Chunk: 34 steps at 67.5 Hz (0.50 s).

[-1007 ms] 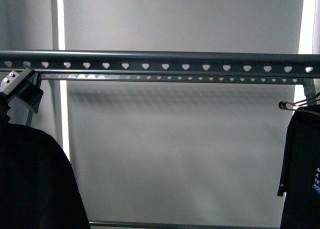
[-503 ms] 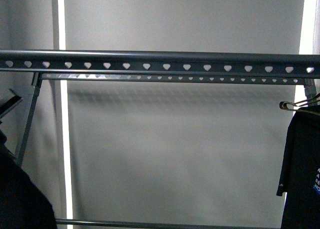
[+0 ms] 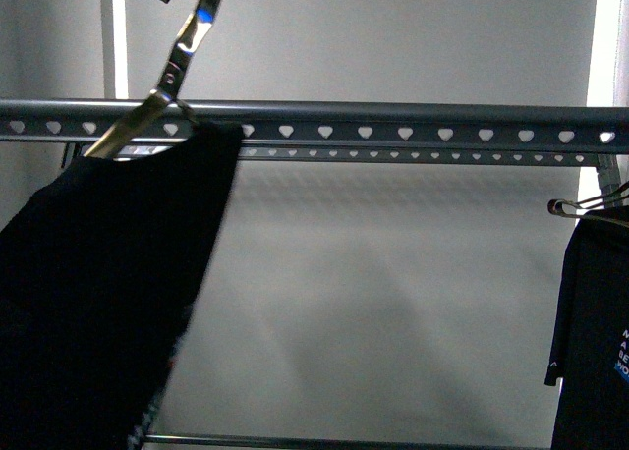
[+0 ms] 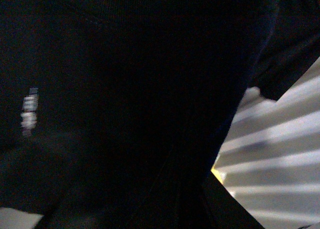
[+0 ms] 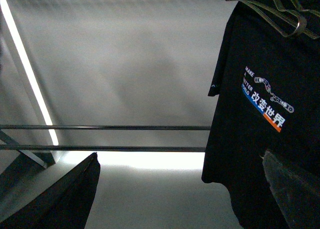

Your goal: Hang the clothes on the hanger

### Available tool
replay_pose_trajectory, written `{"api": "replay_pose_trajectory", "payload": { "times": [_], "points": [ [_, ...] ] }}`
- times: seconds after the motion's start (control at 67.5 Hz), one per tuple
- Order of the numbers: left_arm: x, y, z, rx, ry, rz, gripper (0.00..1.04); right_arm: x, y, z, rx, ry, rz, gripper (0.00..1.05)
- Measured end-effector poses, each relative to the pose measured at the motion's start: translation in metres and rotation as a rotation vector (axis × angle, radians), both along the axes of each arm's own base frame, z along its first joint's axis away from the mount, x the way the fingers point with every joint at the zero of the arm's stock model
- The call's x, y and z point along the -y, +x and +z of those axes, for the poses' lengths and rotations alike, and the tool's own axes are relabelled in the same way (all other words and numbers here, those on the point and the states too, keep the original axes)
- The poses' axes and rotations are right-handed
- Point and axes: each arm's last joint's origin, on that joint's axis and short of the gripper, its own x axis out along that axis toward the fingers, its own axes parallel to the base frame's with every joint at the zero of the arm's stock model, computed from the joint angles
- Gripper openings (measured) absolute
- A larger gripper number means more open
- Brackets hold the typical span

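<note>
The clothes (image 3: 108, 273), a black T-shirt on a shiny wire coat hanger (image 3: 182, 47), are held up at the left in the front view. The wire hook rises above the hanger (image 3: 393, 111), the dark-grey rail with heart-shaped holes, and the shirt's top edge overlaps the rail. My left gripper (image 4: 170, 201) is shut on the clothes; black fabric (image 4: 125, 89) fills its wrist view and hides the jaws. My right gripper (image 5: 180, 199) is open and empty, below and beside a second printed T-shirt (image 5: 260, 139).
The second black T-shirt (image 3: 595, 332) hangs on its own wire hanger (image 3: 580, 206) at the rail's right end. A thinner holed rail (image 3: 413, 155) runs behind the first. Low crossbars (image 5: 100, 127) span the rack. A grey blind is behind, with a bright strip (image 3: 119, 37) at left.
The black T-shirt, low at the left before, has swung up and rightward; its wire hook now stands above the rail. The left gripper seen one second ago is out of sight.
</note>
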Motion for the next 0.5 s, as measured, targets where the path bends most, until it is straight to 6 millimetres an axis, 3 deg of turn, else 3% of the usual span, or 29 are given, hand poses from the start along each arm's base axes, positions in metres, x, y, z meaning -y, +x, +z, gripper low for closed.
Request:
{"api": "replay_pose_trajectory", "payload": {
  "times": [0.133, 0.266, 0.4, 0.503],
  "points": [
    [-0.004, 0.021, 0.011, 0.183, 0.241, -0.078, 0.05, 0.0, 0.0, 0.0, 0.0, 0.0, 0.0, 0.97],
    [-0.004, 0.048, 0.03, 0.537, 0.499, -0.153, 0.05, 0.0, 0.0, 0.0, 0.0, 0.0, 0.0, 0.97],
    [0.005, 0.069, 0.045, 0.824, 0.718, -0.215, 0.05, 0.0, 0.0, 0.0, 0.0, 0.0, 0.0, 0.97],
    [0.022, 0.083, 0.05, 1.063, 0.927, -0.367, 0.05, 0.0, 0.0, 0.0, 0.0, 0.0, 0.0, 0.97]
  ]
}}
